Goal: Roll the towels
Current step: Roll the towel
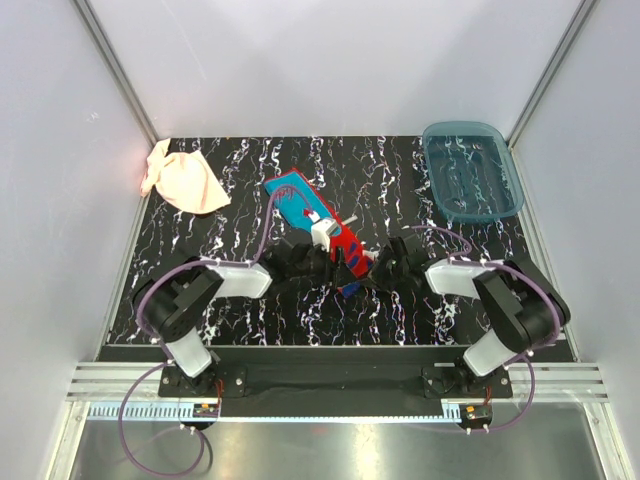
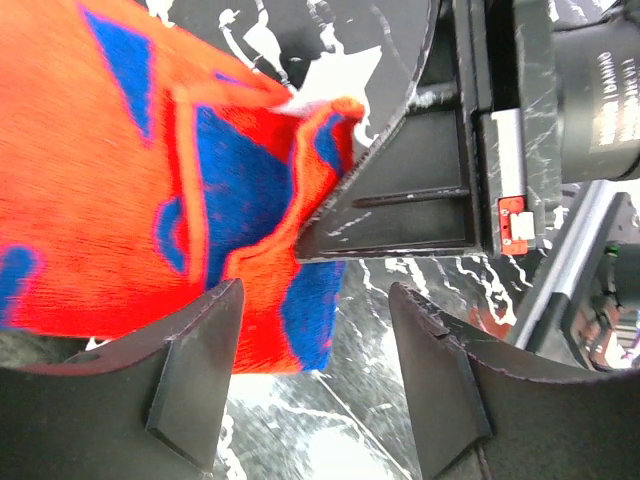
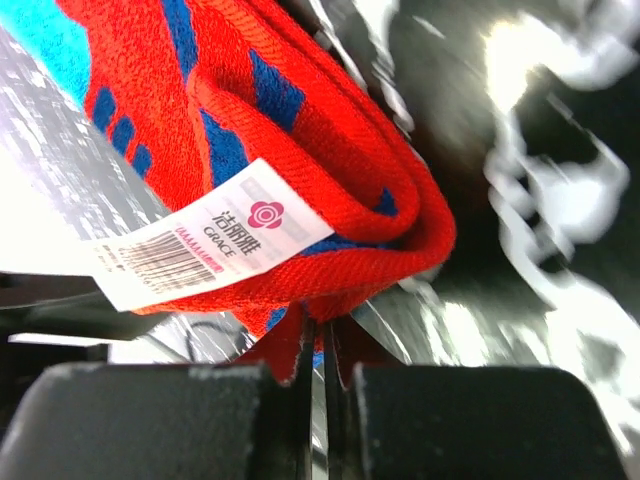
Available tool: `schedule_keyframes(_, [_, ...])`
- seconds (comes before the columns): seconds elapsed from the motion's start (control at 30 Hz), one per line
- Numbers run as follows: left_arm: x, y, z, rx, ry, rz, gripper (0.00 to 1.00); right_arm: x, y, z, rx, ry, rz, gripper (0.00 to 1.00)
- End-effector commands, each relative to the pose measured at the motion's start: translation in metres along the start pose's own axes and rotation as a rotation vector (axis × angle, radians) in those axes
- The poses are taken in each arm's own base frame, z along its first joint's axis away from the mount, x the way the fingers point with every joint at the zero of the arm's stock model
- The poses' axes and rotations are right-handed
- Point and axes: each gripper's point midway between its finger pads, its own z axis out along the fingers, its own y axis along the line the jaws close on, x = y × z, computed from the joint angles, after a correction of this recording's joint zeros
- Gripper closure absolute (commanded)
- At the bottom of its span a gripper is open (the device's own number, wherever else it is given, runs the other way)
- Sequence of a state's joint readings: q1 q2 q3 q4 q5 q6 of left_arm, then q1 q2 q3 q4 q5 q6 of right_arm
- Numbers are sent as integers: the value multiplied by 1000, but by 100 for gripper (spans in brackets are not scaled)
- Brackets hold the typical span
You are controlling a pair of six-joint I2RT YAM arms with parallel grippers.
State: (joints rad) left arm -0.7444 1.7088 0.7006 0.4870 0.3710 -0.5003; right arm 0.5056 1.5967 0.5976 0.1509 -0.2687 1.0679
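Top external: right fingers point(image 3: 190, 420) pinching blue towel point(image 1: 296, 200), left fingers point(image 2: 190, 385) apart; peach towel point(image 1: 186, 184), tray point(image 1: 470, 176) beyond.

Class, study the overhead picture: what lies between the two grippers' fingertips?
The red near end of the blue towel lies between the left gripper and right gripper, seen in the top view.

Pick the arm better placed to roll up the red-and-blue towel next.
Right, probably. The right tool is shut on the folded end of the towel, so it could roll the cloth from there. The left tool is open at the towel's edge, gripping nothing.
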Motion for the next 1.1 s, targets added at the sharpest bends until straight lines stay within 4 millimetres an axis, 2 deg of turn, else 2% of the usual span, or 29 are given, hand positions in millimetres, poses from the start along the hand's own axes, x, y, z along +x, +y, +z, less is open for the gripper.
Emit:
schedule_keyframes(0.0, [-39, -28, -15, 59, -94, 86, 34, 5, -16, -24, 107, -2, 5, 100])
schedule_keyframes(0.03, [-39, -28, -17, 57, -97, 92, 34, 9, -21, -29, 143, 12, 20, 100])
schedule_keyframes(0.1, [-34, -29, -17, 66, -96, 98, 34, 8, -11, -39, 132, 9, 25, 100])
schedule_keyframes(0.17, [-21, -29, -18, 80, -79, 74, 34, 10, -14, -47, 166, 14, 41, 100])
schedule_keyframes(0.2, [-21, -36, -18, 102, -95, 80, 34, 8, -7, -51, 159, 6, 42, 100])
schedule_keyframes(0.27, [-16, -39, -22, 81, -110, 90, 34, 11, -14, -58, 215, 21, 44, 99])
schedule_keyframes(0.3, [-6, -48, -21, 76, -90, 116, 34, 8, -11, -59, 229, 17, 41, 99])
schedule_keyframes(0.37, [-14, -53, -27, -5, -145, 190, 34, 11, -19, -64, 287, 45, 35, 99])
schedule_keyframes(0.4, [-2, -63, -27, -16, -123, 225, 34, 8, -13, -65, 291, 49, 24, 100])
schedule_keyframes(0.43, [-12, -65, -32, -66, -171, 246, 34, 11, -17, -68, 319, 65, 10, 100])
schedule_keyframes(0.47, [-9, -64, -35, -95, -171, 277, 33, 9, -16, -69, 329, 64, 3, 100])
schedule_keyframes(0.5, [-4, -74, -37, -96, -174, 304, 32, 7, -11, -69, 326, 67, -7, 100])
schedule_keyframes(0.57, [-5, -69, -41, -173, -195, 353, 28, 7, -11, -70, 341, 80, -22, 100])
schedule_keyframes(0.6, [5, -74, -41, -184, -176, 385, 26, 7, -9, -69, 340, 88, -24, 100])
schedule_keyframes(0.67, [4, -69, -42, -256, -190, 439, 18, 8, -9, -67, 337, 101, -24, 100])
schedule_keyframes(0.7, [15, -68, -39, -269, -159, 465, 16, 10, -8, -66, 332, 111, -24, 100])
schedule_keyframes(0.73, [12, -67, -38, -297, -169, 479, 16, 10, -7, -65, 325, 111, -17, 100])
schedule_keyframes(0.8, [21, -63, -33, -325, -138, 518, 15, 10, -5, -65, 318, 115, -15, 100])
schedule_keyframes(0.93, [22, -55, -26, -363, -140, 533, 14, 11, -4, -67, 315, 121, -18, 100])
schedule_keyframes(1.07, [22, -64, -17, -322, -142, 544, 14, 14, -3, -70, 308, 132, -22, 100])
